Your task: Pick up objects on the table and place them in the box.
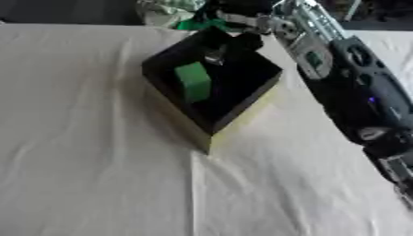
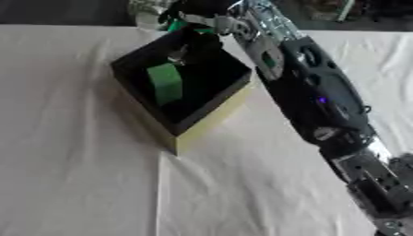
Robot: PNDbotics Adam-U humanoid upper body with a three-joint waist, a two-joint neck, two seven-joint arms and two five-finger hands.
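A black box (image 1: pixel 242 103) with pale yellow outer walls stands on the white cloth, turned corner-on to me. Inside it a green block (image 1: pixel 193 80) leans upright against the left wall. A small silvery thing (image 1: pixel 215 56) shows in the box's far part. My right arm (image 2: pixel 310 92) comes in from the lower right and stretches past the box's right side. Its dark hand (image 1: pixel 240 32) hangs over the box's far corner. A bit of green (image 1: pixel 200 24) shows right beside the hand; whether the hand holds it is unclear. My left hand is out of sight.
The white tablecloth (image 1: pixel 89 152) lies wrinkled over the left and the near side. A pale, crumpled, shiny thing (image 1: pixel 168 10) sits at the table's far edge behind the box. Dark floor lies beyond that edge.
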